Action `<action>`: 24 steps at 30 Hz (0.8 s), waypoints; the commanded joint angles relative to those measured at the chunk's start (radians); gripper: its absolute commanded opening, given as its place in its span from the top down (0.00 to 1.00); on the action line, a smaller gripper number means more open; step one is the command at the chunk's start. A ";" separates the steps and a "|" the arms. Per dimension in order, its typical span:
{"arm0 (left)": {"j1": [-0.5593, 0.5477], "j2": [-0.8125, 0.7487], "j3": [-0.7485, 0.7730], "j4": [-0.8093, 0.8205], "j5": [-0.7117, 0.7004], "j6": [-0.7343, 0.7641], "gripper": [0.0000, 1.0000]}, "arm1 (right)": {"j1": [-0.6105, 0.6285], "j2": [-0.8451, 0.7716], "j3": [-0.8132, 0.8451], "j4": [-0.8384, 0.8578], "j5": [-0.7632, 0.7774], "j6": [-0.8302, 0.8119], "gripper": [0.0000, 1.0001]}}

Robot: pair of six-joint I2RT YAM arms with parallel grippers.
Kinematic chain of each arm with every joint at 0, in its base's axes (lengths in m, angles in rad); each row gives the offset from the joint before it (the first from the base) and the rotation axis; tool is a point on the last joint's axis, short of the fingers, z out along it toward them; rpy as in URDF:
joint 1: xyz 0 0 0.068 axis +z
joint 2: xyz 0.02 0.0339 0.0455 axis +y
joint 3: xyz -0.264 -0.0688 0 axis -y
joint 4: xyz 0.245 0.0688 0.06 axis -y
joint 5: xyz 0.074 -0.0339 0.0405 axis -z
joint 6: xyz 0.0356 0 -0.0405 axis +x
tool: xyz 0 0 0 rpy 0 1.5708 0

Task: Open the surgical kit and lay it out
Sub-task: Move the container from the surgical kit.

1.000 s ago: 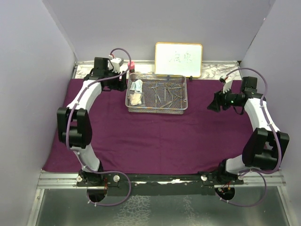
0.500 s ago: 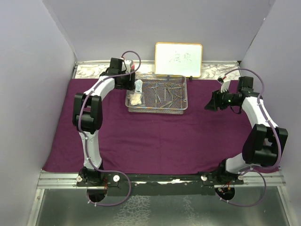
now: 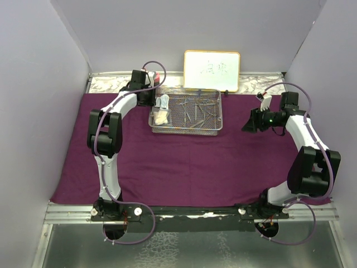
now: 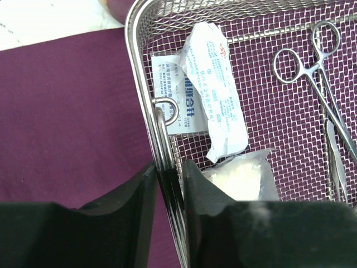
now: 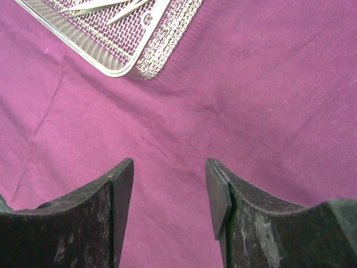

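Note:
The surgical kit's purple cloth (image 3: pixel 184 167) lies spread flat, with the wire-mesh tray (image 3: pixel 186 133) at its far middle. In the tray are steel clamps (image 4: pixel 301 67), white packets (image 4: pixel 215 84) and a gauze pack (image 4: pixel 242 176). My left gripper (image 3: pixel 152 100) is at the tray's left end. In the left wrist view my left gripper (image 4: pixel 169 178) straddles the tray's rim (image 4: pixel 134 33), jaws close against the wire on both sides. My right gripper (image 3: pixel 247 125) hovers over bare cloth right of the tray; in the right wrist view my right gripper (image 5: pixel 170 184) is open and holds nothing, with the tray's corner (image 5: pixel 111 50) ahead of it.
A framed whiteboard (image 3: pixel 212 70) leans on the back wall just behind the tray. Grey walls close in on both sides. A marbled strip of table (image 3: pixel 109 84) shows behind the cloth.
My left arm moved slightly right and down at the tray's left end, and its jaws narrowed onto the rim. The right gripper drifted slightly left.

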 commanded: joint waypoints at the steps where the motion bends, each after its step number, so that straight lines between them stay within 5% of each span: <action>1: -0.003 -0.035 -0.047 0.051 -0.034 -0.018 0.77 | 0.007 -0.008 -0.010 0.022 0.001 0.002 0.46; 14: 0.018 -0.197 -0.206 0.133 -0.070 -0.046 0.99 | 0.008 -0.037 -0.023 0.014 0.000 -0.011 0.47; 24: 0.132 -0.228 -0.226 0.138 -0.066 -0.019 1.00 | 0.008 -0.042 -0.024 0.011 -0.003 -0.016 0.48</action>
